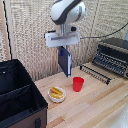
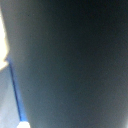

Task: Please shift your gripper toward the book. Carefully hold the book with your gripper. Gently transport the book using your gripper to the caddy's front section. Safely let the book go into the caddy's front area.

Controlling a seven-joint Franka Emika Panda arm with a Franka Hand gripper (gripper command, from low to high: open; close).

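pale planked wood table [image 1: 95, 102] with a smooth matt finish; soft black fabric-like caddy [image 1: 20, 95] at lower left; glossy red plastic cup [image 1: 78, 84] at centre; matt navy book [image 1: 64, 62]; toaster oven [image 1: 112, 55] of dark metal.

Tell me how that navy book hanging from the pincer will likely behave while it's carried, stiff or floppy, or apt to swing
The book hangs straight and flat below the pincer, so it is probably stiff, a hardcover. It is held only by its top edge, so it may swing or twist on quick moves. Its cover looks plain and smooth, so it could slip if the grip is light.
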